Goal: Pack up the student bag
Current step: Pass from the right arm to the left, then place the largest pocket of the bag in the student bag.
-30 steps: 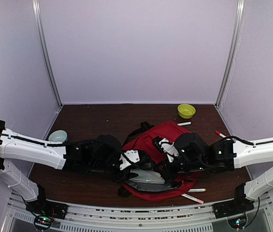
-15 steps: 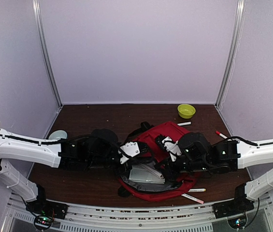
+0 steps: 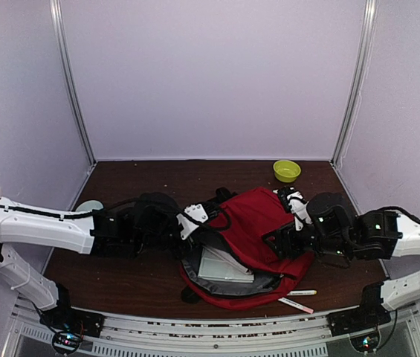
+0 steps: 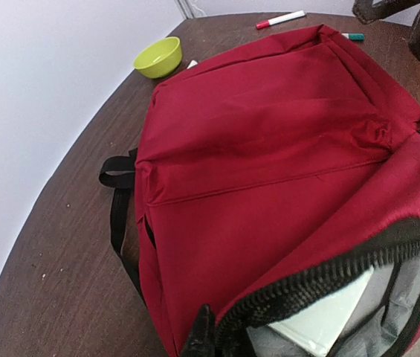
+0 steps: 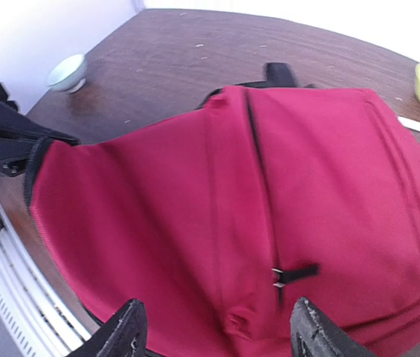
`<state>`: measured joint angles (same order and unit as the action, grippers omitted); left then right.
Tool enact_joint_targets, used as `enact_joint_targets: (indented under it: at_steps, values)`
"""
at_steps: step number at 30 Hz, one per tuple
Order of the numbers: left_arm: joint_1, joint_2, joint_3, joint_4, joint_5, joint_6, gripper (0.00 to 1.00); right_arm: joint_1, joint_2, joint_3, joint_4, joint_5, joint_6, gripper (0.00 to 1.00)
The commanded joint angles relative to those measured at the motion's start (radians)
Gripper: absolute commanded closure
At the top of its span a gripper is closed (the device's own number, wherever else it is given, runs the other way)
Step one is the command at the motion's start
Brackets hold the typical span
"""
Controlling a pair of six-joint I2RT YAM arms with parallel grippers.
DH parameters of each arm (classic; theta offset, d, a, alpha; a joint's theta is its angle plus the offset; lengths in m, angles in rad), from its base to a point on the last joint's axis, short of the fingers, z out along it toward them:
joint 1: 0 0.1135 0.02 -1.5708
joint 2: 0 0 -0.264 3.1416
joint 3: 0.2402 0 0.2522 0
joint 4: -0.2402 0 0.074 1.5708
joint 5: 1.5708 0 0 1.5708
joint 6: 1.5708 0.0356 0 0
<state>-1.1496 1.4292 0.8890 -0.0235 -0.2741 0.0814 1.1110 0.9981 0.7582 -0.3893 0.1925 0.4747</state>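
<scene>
Red student bag [image 3: 250, 223] lies mid-counter [image 3: 135, 182], front panel up, main zip open toward near edge, white book [image 3: 221, 265] inside against grey lining. At bag's left side, left jaws together, pinching zippered rim. At bag's right, right jaws apart over red fabric, gripping nothing. Green bowl [image 3: 286, 170] behind bag. Marker [image 3: 296, 305] just beside bag's near rim.

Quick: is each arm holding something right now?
Left end effector: closed on the student bag at its zipper edge.
Right end effector: open, holding nothing.
</scene>
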Motion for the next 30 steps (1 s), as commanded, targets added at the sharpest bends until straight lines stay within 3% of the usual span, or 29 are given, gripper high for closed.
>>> enact_joint_targets:
  at_steps: [1,5,13,17,30]
  values:
    - [0.026,-0.028,0.000,0.014,-0.052,-0.058,1.00,-0.014,-0.077,-0.042,-0.128,0.178,0.099,0.35]
    - [0.027,-0.027,0.004,0.000,-0.028,-0.072,1.00,-0.016,-0.142,-0.093,-0.194,0.196,0.170,0.37]
    - [0.025,-0.008,0.020,0.001,0.038,-0.084,1.00,-0.017,-0.226,-0.131,-0.382,0.089,0.205,0.46]
    - [0.025,0.007,0.036,-0.007,0.049,-0.081,1.00,-0.018,-0.226,-0.158,-0.305,-0.102,0.168,0.47]
    - [0.025,0.017,0.043,-0.015,0.077,-0.096,1.00,-0.018,-0.133,-0.157,-0.254,-0.163,0.160,0.50]
